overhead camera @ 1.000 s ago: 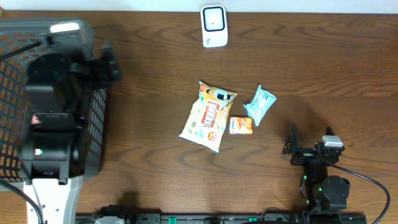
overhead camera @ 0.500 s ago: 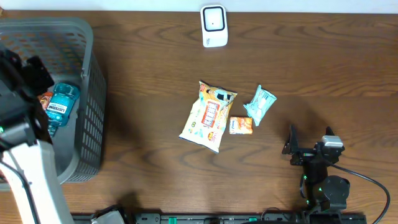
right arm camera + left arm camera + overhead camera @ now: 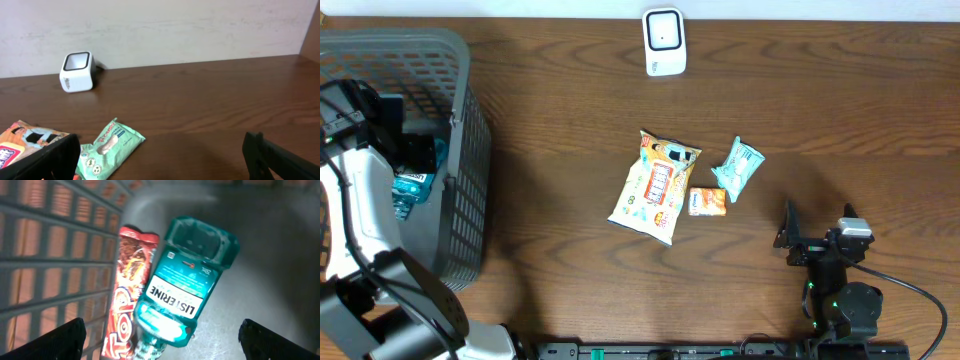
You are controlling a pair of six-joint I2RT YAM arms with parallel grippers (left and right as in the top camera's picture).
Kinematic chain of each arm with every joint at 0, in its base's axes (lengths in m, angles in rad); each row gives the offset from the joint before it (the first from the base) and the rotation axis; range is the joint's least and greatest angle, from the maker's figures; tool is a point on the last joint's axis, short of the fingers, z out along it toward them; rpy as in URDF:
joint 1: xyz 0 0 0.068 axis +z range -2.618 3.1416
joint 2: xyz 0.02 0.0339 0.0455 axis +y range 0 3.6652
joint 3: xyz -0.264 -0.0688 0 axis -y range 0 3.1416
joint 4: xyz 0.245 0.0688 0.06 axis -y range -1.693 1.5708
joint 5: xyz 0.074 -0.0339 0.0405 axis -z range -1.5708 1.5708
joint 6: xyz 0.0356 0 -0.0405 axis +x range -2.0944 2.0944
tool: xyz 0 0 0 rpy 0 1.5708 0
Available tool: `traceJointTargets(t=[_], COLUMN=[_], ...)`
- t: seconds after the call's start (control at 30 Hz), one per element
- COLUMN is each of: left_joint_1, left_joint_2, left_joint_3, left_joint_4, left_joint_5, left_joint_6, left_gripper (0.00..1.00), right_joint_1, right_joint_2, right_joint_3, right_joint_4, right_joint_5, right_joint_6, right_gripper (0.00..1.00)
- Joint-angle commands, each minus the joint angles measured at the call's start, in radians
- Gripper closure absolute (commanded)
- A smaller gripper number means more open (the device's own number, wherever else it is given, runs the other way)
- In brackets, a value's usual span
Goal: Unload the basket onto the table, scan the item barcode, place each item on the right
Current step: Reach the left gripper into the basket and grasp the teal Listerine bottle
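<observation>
A dark wood-grain table (image 3: 840,110) is filling the overhead frame. A pale, plain wall (image 3: 190,25) is rising behind its far edge, across the top of the right wrist view.

The dark wood-grain desk (image 3: 570,100) carries a grey mesh basket (image 3: 470,180) at its left edge and a small white scanner (image 3: 664,41) standing at the middle of its far edge. Near the centre lie 3 packets in a loose cluster: a large yellow and white snack bag (image 3: 655,187) lying flat, a small orange packet (image 3: 707,202) right against its right side, and a pale green packet (image 3: 738,168) just beyond that, angled toward the far right.
</observation>
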Motion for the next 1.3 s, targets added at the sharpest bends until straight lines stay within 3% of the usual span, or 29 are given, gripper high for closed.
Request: traceJointTargets(t=[0.0,0.37,0.6,0.73,0.83,0.93,1.1,1.17,1.23,1.27], left_joint_1=[0.012,0.063,0.064,0.064,0.064,0.064,0.061,0.061,0.061,0.061], left_joint_2=[0.055,0.201,0.285,0.316,0.315,0.315,0.315,0.315,0.315,0.315], left_joint_3=[0.010,0.010,0.010,0.010,0.010,0.010,0.010,0.010,0.010,0.010], left_joint_4=[0.000,0.079,0.069,0.047,0.035,0.026,-0.012,-0.025,-0.050,-0.052], left_joint_5=[0.021,0.030,0.154,0.164,0.164,0.164,0.186,0.244,0.343,0.376], left_joint_6=[0.108,0.106,0.100,0.024,-0.039,-0.109,-0.142,-0.142,-0.142,-0.142], left_gripper=[0.02,0.02,0.02,0.00,0.07,0.07,0.14,0.14,0.02,0.02], right_joint_1=[-0.019,-0.019,-0.019,-0.019,-0.019,-0.019,-0.019,-0.019,-0.019,-0.019], right_joint_2=[-0.006,-0.006,-0.006,-0.006,-0.006,-0.006,-0.006,-0.006,-0.006,-0.006], right_joint_3=[-0.001,-0.001,-0.001,-0.001,-0.001,-0.001,-0.001,-0.001,-0.001,-0.001], right_joint_4=[-0.003,-0.003,-0.003,-0.003,-0.003,-0.003,-0.003,-0.003,-0.003,-0.003], right_joint_5=[-0.002,-0.002,-0.002,-0.002,-0.002,-0.002,-0.002,-0.002,-0.002,-0.002], right_joint_6=[-0.010,-0.010,-0.010,-0.010,-0.010,-0.010,-0.010,-0.010,-0.010,-0.010], right_gripper=[0.01,0.01,0.01,0.01,0.01,0.01,0.01,0.01,0.01,0.01])
